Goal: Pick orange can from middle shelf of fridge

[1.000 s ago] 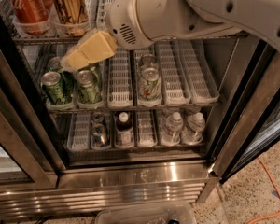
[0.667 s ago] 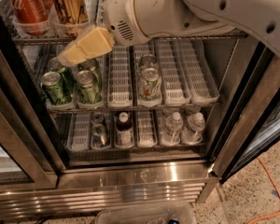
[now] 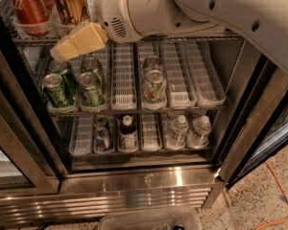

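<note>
The orange can [image 3: 71, 3], shiny copper-orange, stands at the top left on the middle shelf [image 3: 182, 38] of the fridge [image 3: 134, 181]. A red Coca-Cola can [image 3: 29, 5] stands to its left. My gripper [image 3: 78, 41], beige-tipped on a white arm that comes in from the upper right, sits at the shelf's front rail. It is just below and in front of the orange can and points down-left. The can's lower part is hidden behind the gripper, and I see nothing held in it.
Green cans [image 3: 57, 87] and a pale can [image 3: 154, 86] stand on the rack below. Water bottles [image 3: 199, 128] and small bottles are on the bottom rack. The dark door frame [image 3: 259, 123] stands open at right. A plastic bin [image 3: 149, 219] and an orange cable [image 3: 278, 210] lie on the floor.
My gripper has moved a little to the left, at the front rail of the middle shelf under the orange can.
</note>
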{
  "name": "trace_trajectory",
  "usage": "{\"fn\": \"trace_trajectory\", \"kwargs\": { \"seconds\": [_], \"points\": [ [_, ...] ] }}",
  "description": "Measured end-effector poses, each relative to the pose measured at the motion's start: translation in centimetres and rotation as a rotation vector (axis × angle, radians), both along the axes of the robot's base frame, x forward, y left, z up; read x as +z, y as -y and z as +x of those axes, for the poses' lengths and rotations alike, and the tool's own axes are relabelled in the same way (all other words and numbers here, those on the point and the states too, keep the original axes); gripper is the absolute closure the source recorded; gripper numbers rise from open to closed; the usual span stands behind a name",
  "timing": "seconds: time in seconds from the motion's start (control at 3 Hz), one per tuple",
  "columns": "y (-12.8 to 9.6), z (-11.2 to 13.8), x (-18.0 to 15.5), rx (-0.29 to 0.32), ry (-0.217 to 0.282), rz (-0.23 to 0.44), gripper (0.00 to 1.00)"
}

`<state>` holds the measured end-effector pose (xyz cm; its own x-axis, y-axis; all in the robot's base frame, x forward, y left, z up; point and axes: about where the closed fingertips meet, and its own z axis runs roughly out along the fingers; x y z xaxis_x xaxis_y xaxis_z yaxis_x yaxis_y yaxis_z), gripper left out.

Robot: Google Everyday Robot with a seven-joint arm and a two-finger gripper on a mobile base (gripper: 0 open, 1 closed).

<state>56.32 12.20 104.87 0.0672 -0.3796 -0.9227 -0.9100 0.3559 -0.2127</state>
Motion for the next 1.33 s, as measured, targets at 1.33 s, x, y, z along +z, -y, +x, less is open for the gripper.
{"fn": "trace_trajectory", "kwargs": {
  "seconds": [1.33],
  "points": [
    [-3.8,1.7,0.6,0.016,0.000,0.112,0.00]
  ]
}}
